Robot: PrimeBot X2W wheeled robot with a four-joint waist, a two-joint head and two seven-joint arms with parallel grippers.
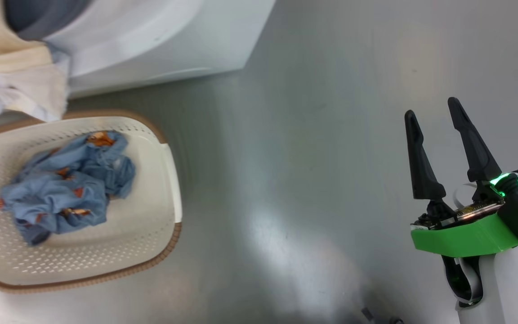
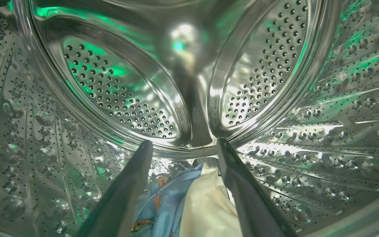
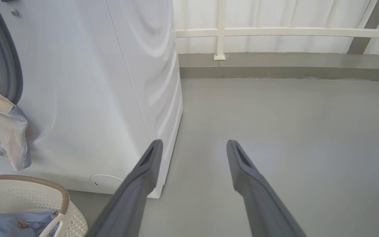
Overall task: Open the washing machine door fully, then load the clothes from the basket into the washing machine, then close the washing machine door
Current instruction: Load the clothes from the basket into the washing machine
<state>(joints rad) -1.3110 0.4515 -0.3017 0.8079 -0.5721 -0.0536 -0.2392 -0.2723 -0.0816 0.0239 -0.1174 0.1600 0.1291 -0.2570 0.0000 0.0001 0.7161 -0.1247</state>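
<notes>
**A:** Left fingers [image 2: 123,187]?
**B:** Apart, inside the steel drum [image 2: 120,98]. A cream cloth [image 2: 206,204] and a printed blue cloth [image 2: 169,210] lie between them.
**A:** Right fingers [image 1: 421,166]?
**B:** Apart too, empty, over bare floor [image 1: 308,157].
**A:** Outside the washer [image 3: 94,98]?
**B:** A hanging cloth [image 3: 2,131], cream and pale blue, drapes over the grey seal [image 3: 12,65]. A crumpled blue garment [image 1: 65,184] with orange-brown prints sits in the basket [image 1: 169,180] below.

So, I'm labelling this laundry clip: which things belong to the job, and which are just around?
Job: washing machine, its steel drum, basket, blue garment in the basket, cream garment at the drum's mouth.
Just around: grey floor, white railing.
</notes>
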